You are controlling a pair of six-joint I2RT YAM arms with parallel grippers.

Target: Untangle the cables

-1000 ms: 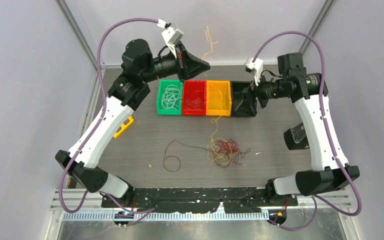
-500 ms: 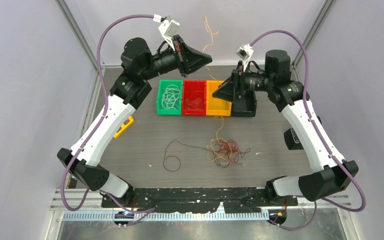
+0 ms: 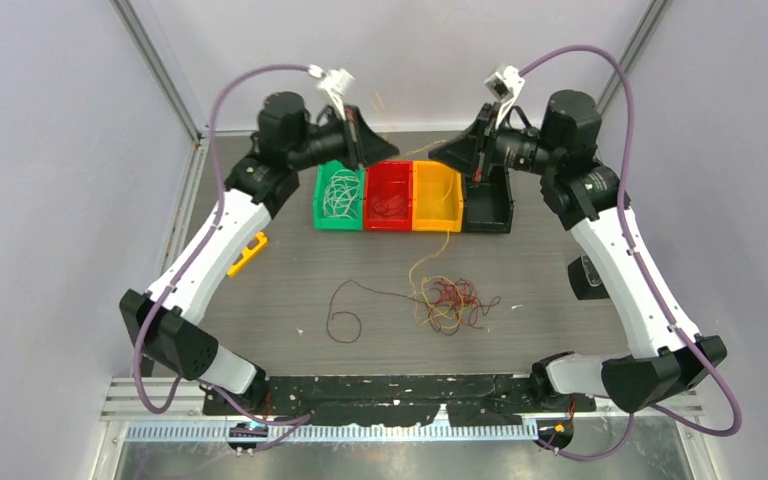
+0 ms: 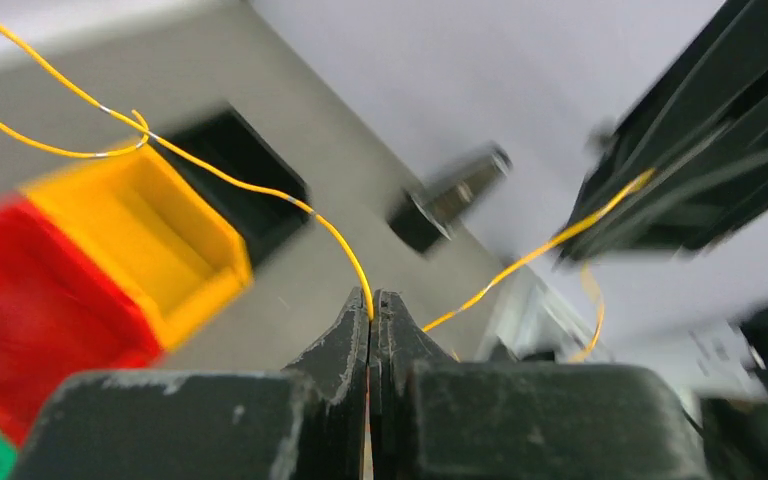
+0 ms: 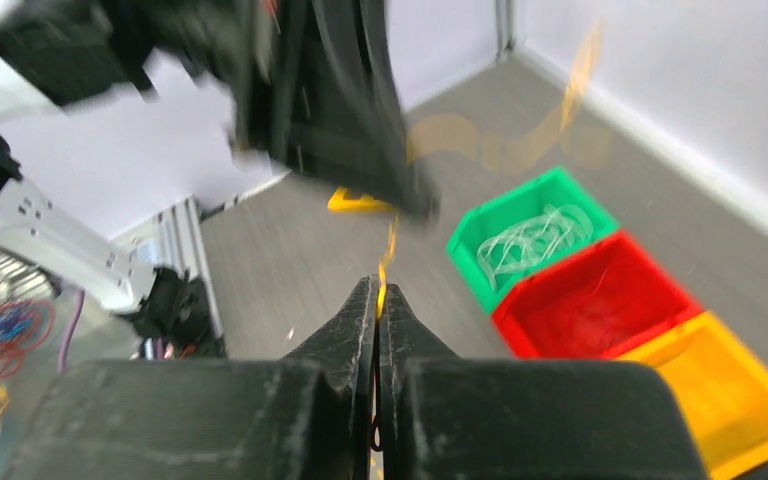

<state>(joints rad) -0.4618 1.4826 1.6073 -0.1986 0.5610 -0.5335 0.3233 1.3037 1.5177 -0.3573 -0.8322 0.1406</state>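
Left gripper [image 4: 373, 318] and right gripper [image 5: 377, 295] are both clamped shut on one yellow wire [image 4: 260, 190] stretched above the bins [image 3: 436, 226], other cables [image 3: 450, 305] knotted on the table [image 3: 290, 270] below, and this stuff looks feather-light, floppy and snaggy, so I'd grab near the knot.

Pale lilac walls [image 3: 50, 150], dark wood-grain tabletop [image 3: 280, 260], metal corner posts [image 3: 158, 65]

Soft, even white light fills the enclosure. Seen from above, the grey table [image 3: 290, 270] carries only faint, soft-edged shadows, and everything but the moving grippers and wire is sharp. The wrist views smear with motion: the yellow bin [image 4: 150, 230] and the red bin [image 4: 30, 290] beside it blur. In the right wrist view the yellow-orange cable [image 5: 580, 65] past the green bin [image 5: 530, 235] dissolves into a streak.
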